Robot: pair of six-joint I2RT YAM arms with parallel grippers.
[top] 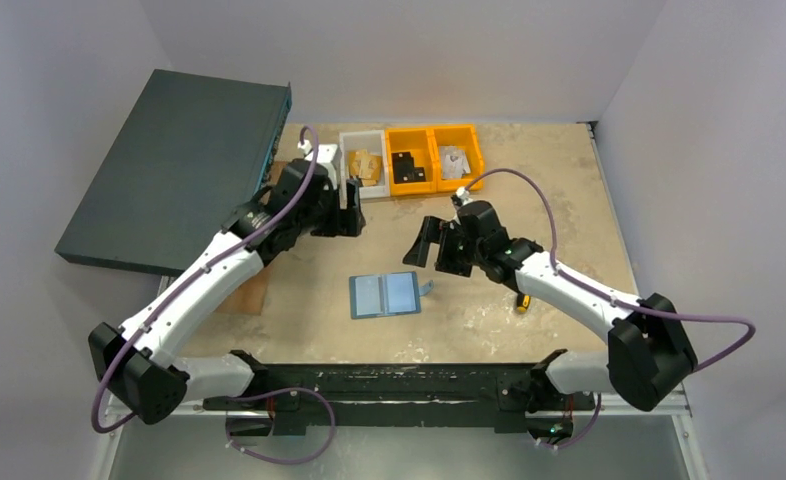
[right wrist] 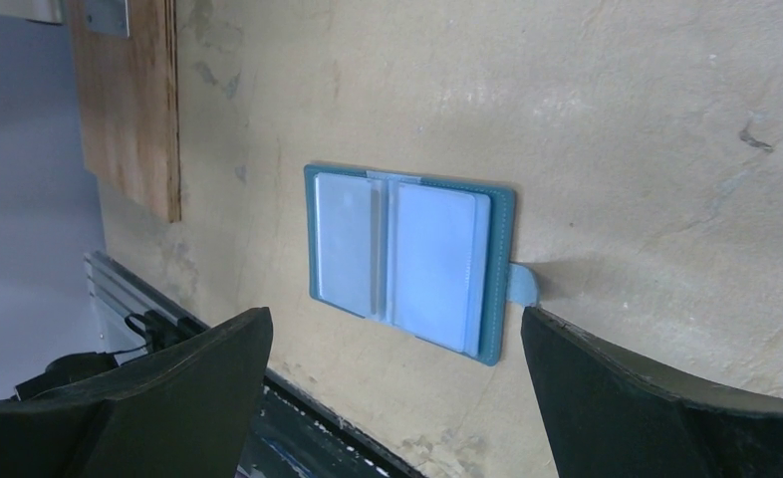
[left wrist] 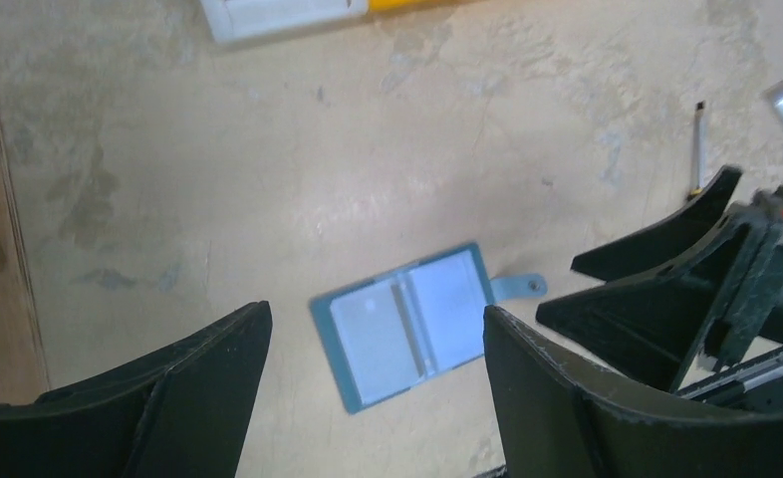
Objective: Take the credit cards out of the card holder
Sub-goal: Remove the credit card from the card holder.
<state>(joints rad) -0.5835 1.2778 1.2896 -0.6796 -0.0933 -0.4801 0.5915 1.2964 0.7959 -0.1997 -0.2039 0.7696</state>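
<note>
Tan bench (top: 529, 200): card holder (top: 385, 295) lies open and flat near the middle of the near edge. Left gripper (top: 347, 212) and right gripper (top: 437, 246) hover nearby, both open, empty. Recommended: pin one flap, pinch any card found there by its edge, draw it out level.

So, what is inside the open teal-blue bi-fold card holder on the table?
The teal-blue bi-fold card holder lies open, showing two pale blue pocket panels, one on each half. Nothing separate shows clearly; the panels cover whatever lies behind them, so their contents cannot be told.
</note>
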